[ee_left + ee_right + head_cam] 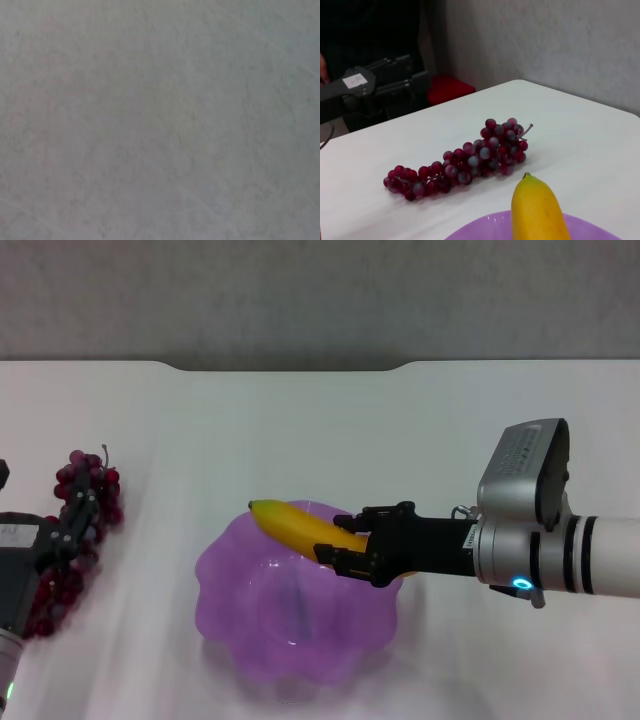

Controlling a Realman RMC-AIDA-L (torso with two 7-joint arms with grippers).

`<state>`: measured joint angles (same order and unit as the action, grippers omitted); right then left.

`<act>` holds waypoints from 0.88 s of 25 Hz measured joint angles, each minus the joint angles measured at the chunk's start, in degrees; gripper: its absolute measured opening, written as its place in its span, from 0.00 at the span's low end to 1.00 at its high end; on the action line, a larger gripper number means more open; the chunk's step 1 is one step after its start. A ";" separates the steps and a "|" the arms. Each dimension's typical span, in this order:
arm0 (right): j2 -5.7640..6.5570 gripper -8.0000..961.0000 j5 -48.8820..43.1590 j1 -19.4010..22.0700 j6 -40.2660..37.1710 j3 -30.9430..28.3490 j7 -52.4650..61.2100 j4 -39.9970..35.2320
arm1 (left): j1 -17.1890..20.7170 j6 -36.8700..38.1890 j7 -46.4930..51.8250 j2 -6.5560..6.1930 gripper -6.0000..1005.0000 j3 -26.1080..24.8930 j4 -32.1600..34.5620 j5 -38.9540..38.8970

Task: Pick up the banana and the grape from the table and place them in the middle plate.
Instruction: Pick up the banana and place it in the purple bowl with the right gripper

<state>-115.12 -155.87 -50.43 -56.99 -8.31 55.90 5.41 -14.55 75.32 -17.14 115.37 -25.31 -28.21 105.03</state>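
Note:
My right gripper (346, 552) is shut on the yellow banana (295, 523) and holds it above the far rim of the purple scalloped plate (225, 575). The banana's tip points toward my left. The right wrist view shows the banana (539, 212) over the plate's rim (485, 231). The bunch of dark red grapes (88, 485) lies on the white table (300, 430) at the left, also in the right wrist view (465, 162). My left gripper (78, 522) hovers over the bunch with its fingers apart and holds nothing; it also shows in the right wrist view (420, 67).
The table's notched far edge (290, 368) runs along the back, with a grey wall behind it. The left wrist view shows only a blurred pale surface.

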 joint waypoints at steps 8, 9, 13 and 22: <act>-0.11 0.56 0.02 -0.02 1.21 -0.10 -2.66 1.61 | -0.19 0.59 0.00 0.12 0.87 0.00 0.00 0.00; -0.11 0.56 0.01 -0.08 1.83 -0.01 -2.67 1.90 | -0.18 0.60 0.00 0.12 0.87 0.00 0.00 0.00; -0.17 0.57 -0.04 -0.16 4.80 0.09 -2.76 3.27 | -0.26 0.61 0.00 0.12 0.87 0.00 0.00 0.00; -0.33 0.58 -2.18 -0.41 6.48 -0.14 -3.51 4.00 | -0.25 0.72 0.00 0.12 0.87 0.00 0.00 0.00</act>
<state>-115.45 -158.05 -50.84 -50.51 -8.46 52.39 9.40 -14.80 76.04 -17.14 115.49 -25.31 -28.21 105.03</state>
